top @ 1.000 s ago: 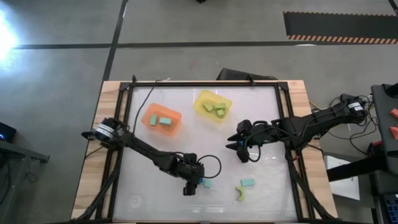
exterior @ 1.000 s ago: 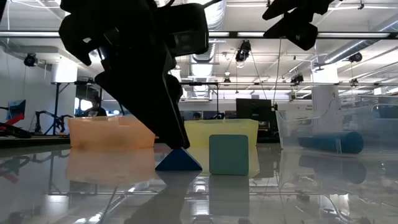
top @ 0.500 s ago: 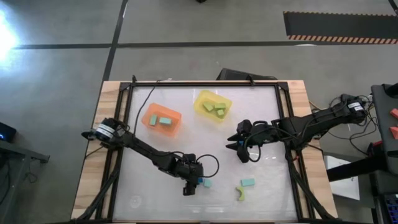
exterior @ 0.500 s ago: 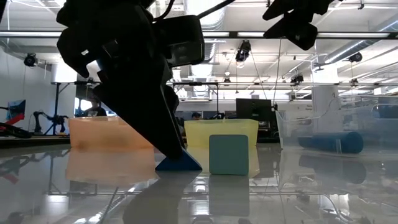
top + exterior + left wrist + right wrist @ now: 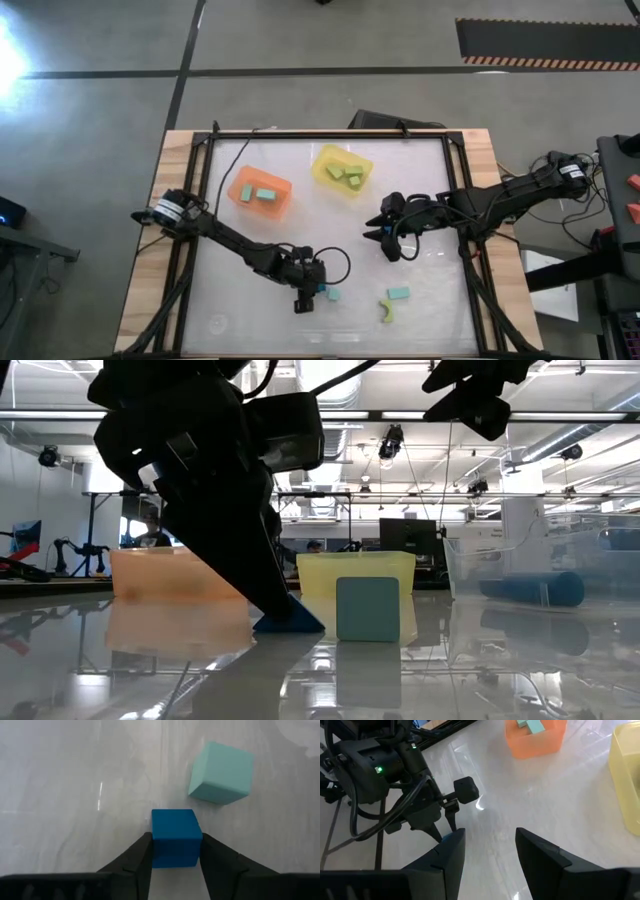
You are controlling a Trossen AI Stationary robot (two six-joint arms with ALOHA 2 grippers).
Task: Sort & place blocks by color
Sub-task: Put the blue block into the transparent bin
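A small blue block [image 5: 175,825] lies on the white table near its near edge, and my left gripper [image 5: 175,851] is down over it, shut on it. In the low view it shows as a blue wedge shape [image 5: 293,622]. A mint-teal cube [image 5: 220,773] stands just beside it, resting on its base [image 5: 368,609]. A teal bar [image 5: 398,294] and a yellow-green arch [image 5: 386,313] lie farther right. My right gripper [image 5: 385,241] hovers open above the table's middle right, touching nothing. My left gripper pinches the blue block between its two fingers, one finger [image 5: 141,856] on each of two opposite side faces [image 5: 158,845]. The fingers slant down from the table's left. The block's underside sits on the table [image 5: 296,630].
The orange bin [image 5: 262,194] holds teal blocks and the yellow bin [image 5: 343,172] holds yellow-green ones, both toward the far side. A clear bin [image 5: 540,575] with a blue roll stands at the right in the low view. A black frame [image 5: 330,136] rims the table.
My left gripper has eased slightly toward the table's left at the blue block, its finger now covering more of the block in the low view. The block stays on the table.
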